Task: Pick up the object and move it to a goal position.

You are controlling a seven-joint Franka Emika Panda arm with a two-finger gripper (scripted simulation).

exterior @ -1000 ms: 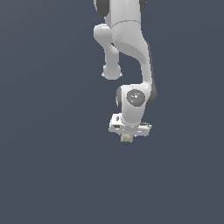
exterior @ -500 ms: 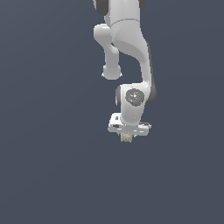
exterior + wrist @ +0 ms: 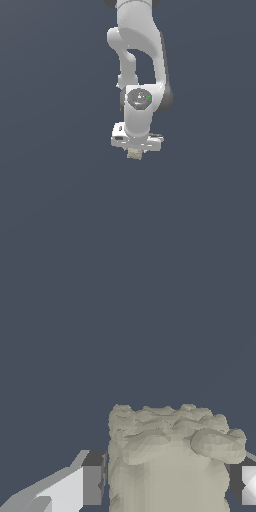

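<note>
The object is a small beige, rough-textured lump just under the white hand of the arm in the exterior view. In the wrist view the object fills the space between the two fingers, with one finger pad against one side and the other pad against the opposite side. My gripper is shut on the object, and its fingers are mostly hidden by the hand in the exterior view. No goal marker shows.
A plain dark blue-grey surface fills the background in both views. The white arm reaches down from the top of the exterior view.
The arm and the held object have shifted slightly toward the exterior view's left and a little upward. The grip has not changed.
</note>
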